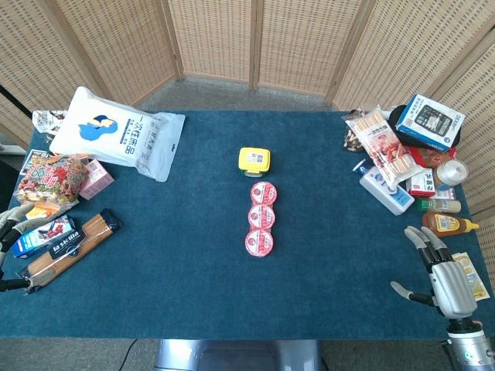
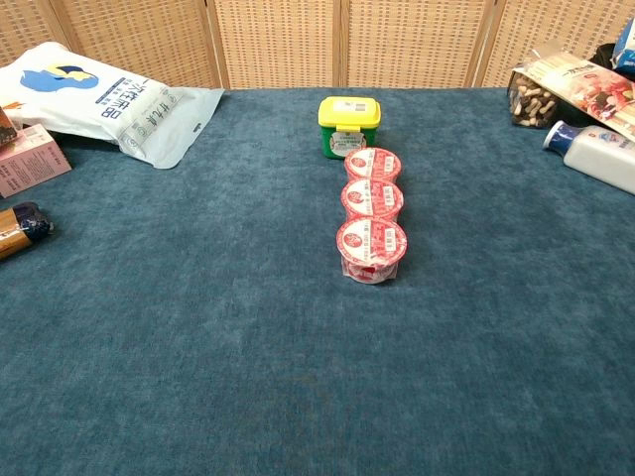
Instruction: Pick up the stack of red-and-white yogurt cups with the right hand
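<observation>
A row of three joined red-and-white yogurt cups (image 1: 261, 218) lies at the middle of the blue table, lids up; the chest view shows the same yogurt cups (image 2: 371, 218) running away from me. My right hand (image 1: 442, 277) hovers at the table's near right corner, far right of the cups, fingers spread and holding nothing. My left hand (image 1: 11, 224) shows only partly at the left edge, fingers apart, beside the packages there. Neither hand appears in the chest view.
A yellow-lidded green tub (image 1: 254, 159) stands just behind the cups. A white bag (image 1: 117, 133), snack packs and a pasta box (image 1: 71, 246) crowd the left side. Bottles (image 1: 384, 188), a sauce bottle (image 1: 448, 224) and boxes fill the right side near my right hand.
</observation>
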Motion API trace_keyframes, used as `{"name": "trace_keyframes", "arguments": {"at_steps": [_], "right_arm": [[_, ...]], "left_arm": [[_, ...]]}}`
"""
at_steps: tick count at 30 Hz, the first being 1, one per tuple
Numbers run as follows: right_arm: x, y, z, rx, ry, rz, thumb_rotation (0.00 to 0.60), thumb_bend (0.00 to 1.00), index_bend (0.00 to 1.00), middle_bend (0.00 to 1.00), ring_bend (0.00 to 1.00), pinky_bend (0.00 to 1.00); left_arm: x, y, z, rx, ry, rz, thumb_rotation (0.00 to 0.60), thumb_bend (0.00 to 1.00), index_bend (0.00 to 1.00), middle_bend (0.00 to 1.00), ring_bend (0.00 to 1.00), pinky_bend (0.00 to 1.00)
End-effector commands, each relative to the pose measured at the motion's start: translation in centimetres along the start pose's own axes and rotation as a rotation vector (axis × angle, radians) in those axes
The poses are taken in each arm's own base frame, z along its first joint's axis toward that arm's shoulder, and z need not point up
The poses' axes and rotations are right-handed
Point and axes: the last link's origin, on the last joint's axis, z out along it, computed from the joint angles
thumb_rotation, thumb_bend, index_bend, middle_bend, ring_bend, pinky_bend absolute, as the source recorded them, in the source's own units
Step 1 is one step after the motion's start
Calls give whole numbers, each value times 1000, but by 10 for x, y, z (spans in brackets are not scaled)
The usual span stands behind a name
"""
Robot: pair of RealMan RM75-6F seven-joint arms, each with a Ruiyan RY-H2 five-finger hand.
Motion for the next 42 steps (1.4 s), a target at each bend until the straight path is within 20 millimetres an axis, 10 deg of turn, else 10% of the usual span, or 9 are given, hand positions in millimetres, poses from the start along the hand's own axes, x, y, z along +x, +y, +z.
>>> {"name": "trace_keyframes", "arguments": {"at_steps": [1,12,42], "right_arm": [[-2,0,0,-2,-6,3,600,0,0,40,42,148],[-15,-2,9,32,-60,-42,600,0,0,40,42,148],[-97,-93,188,894,-268,-609,600,103,0,0,0,0]], "left_arm": [[0,0,1,2,-1,2,600,0,226,0,0,0],[2,0,1,3,7,-10,600,0,225,0,0,0],[-7,-11,18,99,-16,22,600,0,224,0,0,0]]}}
